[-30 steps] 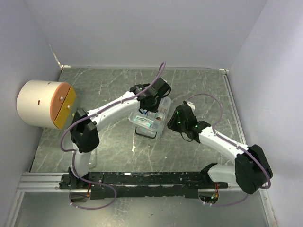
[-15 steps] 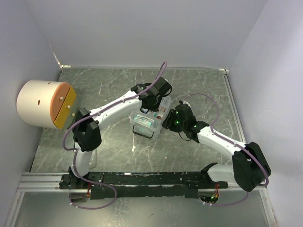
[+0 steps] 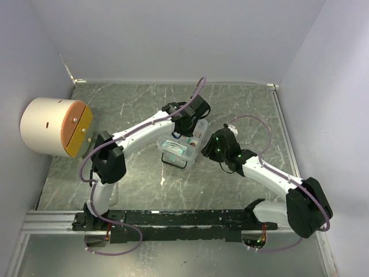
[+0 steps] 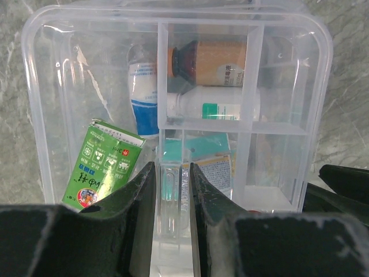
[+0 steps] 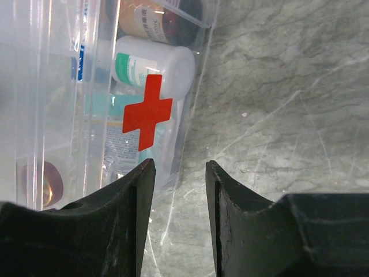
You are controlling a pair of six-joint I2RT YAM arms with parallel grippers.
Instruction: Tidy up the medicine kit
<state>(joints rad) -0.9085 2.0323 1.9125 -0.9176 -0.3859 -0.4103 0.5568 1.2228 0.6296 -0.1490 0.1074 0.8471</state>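
the left gripper [image 4: 171, 179] is almost closed and pinches the handle in the middle of the clear box [image 4: 34, 115]. a green packet [image 4: 104, 167] lies just left of its jaws. the right gripper [image 5: 180, 173] is partly open and holds nothing; the red cross [image 5: 147, 112] on the box is just ahead of its left jaw.

One case [image 4: 34, 115], two bottles [image 4: 214, 62], one tube [image 4: 142, 99], one carton [image 4: 104, 166]

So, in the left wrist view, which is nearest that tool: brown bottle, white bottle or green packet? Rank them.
1. Green packet, lower left, beside the left tool gripping the box.
2. White bottle, mid box.
3. Brown bottle, just beyond it, farthest.
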